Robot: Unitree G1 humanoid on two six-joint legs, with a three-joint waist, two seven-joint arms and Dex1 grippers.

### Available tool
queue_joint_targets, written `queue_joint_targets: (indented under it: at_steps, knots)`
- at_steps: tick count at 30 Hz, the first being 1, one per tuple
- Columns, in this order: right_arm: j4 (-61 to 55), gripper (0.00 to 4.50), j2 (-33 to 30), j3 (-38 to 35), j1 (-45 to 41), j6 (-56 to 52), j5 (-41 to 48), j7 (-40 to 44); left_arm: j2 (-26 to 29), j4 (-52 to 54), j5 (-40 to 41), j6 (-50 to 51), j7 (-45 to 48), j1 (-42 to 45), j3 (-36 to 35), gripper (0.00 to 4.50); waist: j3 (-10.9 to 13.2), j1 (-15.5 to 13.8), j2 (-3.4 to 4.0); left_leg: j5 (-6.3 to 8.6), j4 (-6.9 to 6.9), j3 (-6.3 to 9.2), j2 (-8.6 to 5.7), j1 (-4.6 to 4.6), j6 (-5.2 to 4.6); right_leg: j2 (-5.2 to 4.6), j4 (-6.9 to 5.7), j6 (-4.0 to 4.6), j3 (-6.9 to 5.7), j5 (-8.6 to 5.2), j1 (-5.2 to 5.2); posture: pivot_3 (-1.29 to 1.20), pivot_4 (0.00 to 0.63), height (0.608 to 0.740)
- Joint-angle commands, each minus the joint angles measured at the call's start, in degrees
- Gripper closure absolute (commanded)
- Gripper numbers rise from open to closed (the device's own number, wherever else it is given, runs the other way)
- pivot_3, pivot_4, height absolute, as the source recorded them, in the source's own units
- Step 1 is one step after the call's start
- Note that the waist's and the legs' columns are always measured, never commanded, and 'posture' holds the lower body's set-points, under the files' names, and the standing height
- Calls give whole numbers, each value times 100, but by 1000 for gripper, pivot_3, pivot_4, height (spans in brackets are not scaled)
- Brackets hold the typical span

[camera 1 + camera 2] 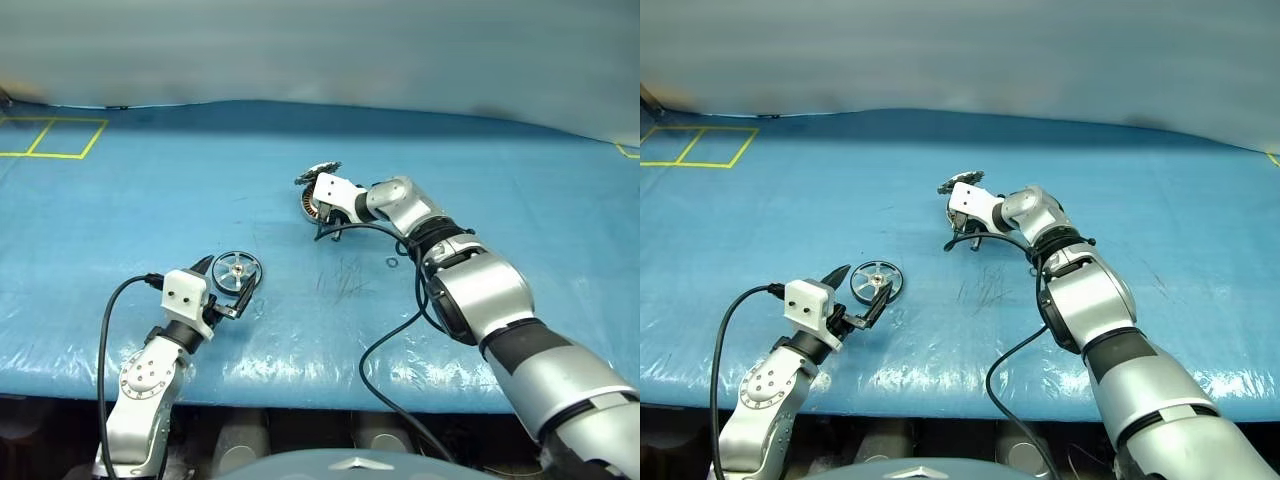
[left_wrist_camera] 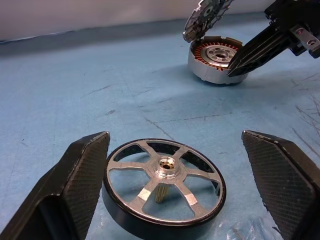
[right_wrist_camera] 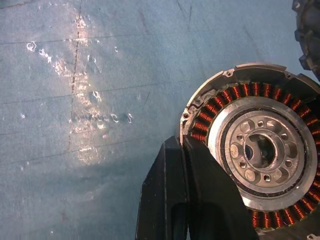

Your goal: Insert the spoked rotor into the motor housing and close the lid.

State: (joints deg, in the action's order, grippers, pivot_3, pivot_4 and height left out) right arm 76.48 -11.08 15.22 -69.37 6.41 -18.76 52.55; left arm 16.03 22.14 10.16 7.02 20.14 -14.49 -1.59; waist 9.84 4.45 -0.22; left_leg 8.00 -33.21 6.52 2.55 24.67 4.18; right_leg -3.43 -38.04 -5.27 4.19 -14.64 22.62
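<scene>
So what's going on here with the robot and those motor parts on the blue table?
The robot is partway through assembling a motor. Its left tool is open, its fingers on either side of the spoked rotor, which lies flat on the blue table and isn't gripped yet. Its right tool is shut, with its tips at the rim of the motor housing. The lid stands tilted open, so the windings show and the rotor isn't in.

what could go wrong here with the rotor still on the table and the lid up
The spoked rotor lies flat between the open left gripper jaws; closing could tip or slide it. The shut right gripper pinches the motor housing rim and may drag it. The lid stands open and could drop early.
</scene>
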Motion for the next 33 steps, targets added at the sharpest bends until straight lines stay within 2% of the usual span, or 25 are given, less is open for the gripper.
queue_joint_targets:
  at_steps: [1,6,9,14,17,27,33]
  knots:
    - [-391,4482,-223,-200,34,298,282,529,-9,-17,3,-47,26,45,17,0,0,2,0,0,1,0,0,0,0,0,2,0,1,0,0,0,150,740]
    - [-1666,4482,-622,-168,913,395,570,1308,-25,-147,12,-56,98,68,107,0,0,-6,0,0,9,0,0,1,0,0,5,-20,0,12,1,0,150,740]
    - [-3390,4482,-886,-162,1979,-157,816,1500,15,-219,28,-25,186,153,154,0,0,-41,0,1,13,1,0,1,1,0,9,-26,-2,13,-1,0,150,740]
    - [-6142,4482,-1236,-231,3578,-1435,1171,1371,159,-355,50,87,393,456,200,0,-1,-88,0,1,13,4,0,1,1,0,9,-25,-4,10,-2,0,150,740]
    - [-7167,4482,-1340,-280,4173,-1976,1298,1164,219,-455,54,146,510,647,240,0,-1,-90,0,1,0,3,0,0,2,0,12,-9,-3,0,-5,0,150,740]
    - [-9379,4482,-1550,-264,5454,-3195,1654,562,257,-680,24,228,746,978,401,0,-1,-139,-3,2,-24,1,0,8,2,-2,13,-11,-1,5,-8,0,150,740]
    - [-9958,4482,-1631,-115,5915,-3629,1794,291,300,-691,26,256,822,973,387,0,-1,-147,-8,2,-24,0,0,10,3,-2,16,-11,-1,5,-7,0,150,740]
